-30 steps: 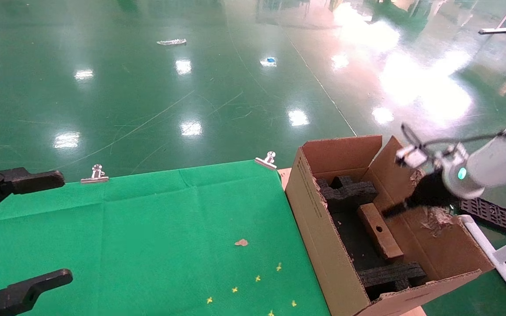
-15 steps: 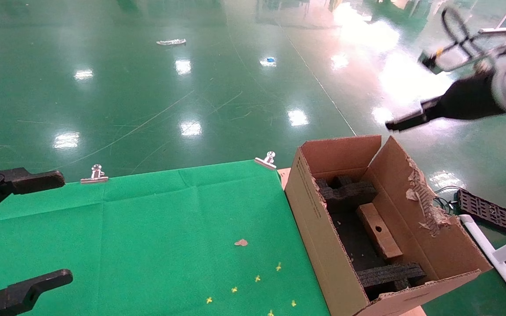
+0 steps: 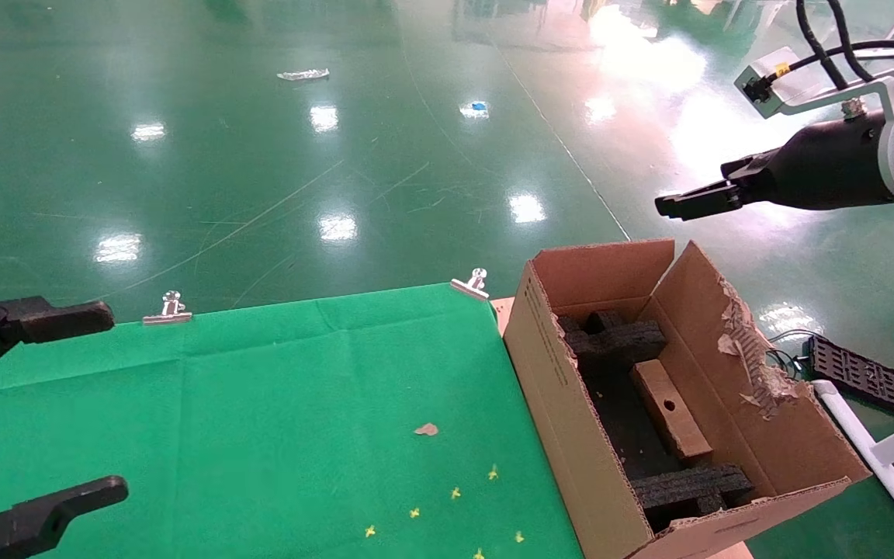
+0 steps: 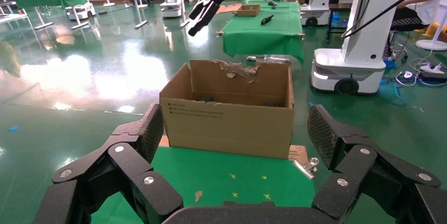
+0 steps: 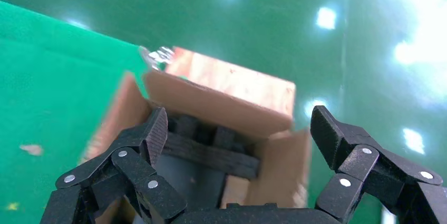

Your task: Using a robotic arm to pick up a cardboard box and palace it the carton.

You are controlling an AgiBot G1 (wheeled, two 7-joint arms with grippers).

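Observation:
The cardboard box [image 3: 668, 411], slim and brown with a round hole, lies inside the carton [image 3: 548, 349] between two black foam inserts [image 3: 618, 338]. High above the carton's far right corner hangs the robotic arm's right gripper [image 3: 695, 194], well apart from the box. In the right wrist view its jaws [image 5: 240, 124] are open and empty, looking down into the carton [image 5: 211, 103]. My left gripper [image 3: 117, 401] is parked at the left edge over the green cloth, open and empty, facing the carton [image 4: 226, 113] in the left wrist view.
The carton stands at the right end of a table under a green cloth [image 3: 261, 404] held by metal clips [image 3: 171, 307]. A brown scrap [image 3: 426, 428] and yellow marks lie on the cloth. On the floor to the right are a black grid tray [image 3: 866, 380] and a white pipe frame [image 3: 881, 458].
The right arm has risen from inside the carton, just over the cardboard box, to high above it. The box stays lying in the carton. The left gripper has not moved.

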